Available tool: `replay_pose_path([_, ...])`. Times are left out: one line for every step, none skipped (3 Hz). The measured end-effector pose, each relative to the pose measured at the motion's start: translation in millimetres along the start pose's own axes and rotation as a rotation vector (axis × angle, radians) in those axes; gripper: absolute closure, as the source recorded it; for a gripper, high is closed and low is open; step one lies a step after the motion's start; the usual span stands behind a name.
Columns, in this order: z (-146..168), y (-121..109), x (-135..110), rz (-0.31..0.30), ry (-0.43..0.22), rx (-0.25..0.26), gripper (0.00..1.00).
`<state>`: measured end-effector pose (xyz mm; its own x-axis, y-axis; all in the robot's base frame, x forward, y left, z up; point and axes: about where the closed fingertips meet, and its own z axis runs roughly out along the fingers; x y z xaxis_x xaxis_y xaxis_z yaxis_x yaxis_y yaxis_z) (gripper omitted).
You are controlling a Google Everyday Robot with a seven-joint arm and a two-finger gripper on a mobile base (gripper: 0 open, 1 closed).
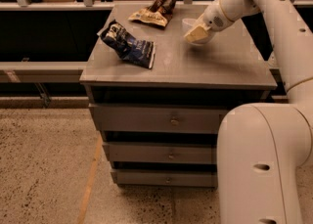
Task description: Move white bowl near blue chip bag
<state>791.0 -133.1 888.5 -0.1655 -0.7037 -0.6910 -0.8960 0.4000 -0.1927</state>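
Observation:
The white bowl [190, 24] is held in my gripper [195, 33], a little above the grey cabinet top [215, 64], near its middle back. My fingers [194, 34] are shut on the bowl's rim and hide much of it. The blue chip bag [128, 46] lies crumpled on the left part of the top, to the left of the bowl and apart from it. My arm reaches in from the upper right.
A brown-and-tan chip bag [157, 9] lies at the back of the top, between the blue bag and the bowl. The cabinet has drawers [161, 120] below. A shelf rail [44, 66] runs at left. My base [259, 169] stands at the lower right.

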Motion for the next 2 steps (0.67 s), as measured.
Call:
replay_pose_path([12,19,-13,-0.043,0.000,-0.061,1.00])
replay_pose_path([31,44,-27,-0.095,0.003,-0.130,1.00])
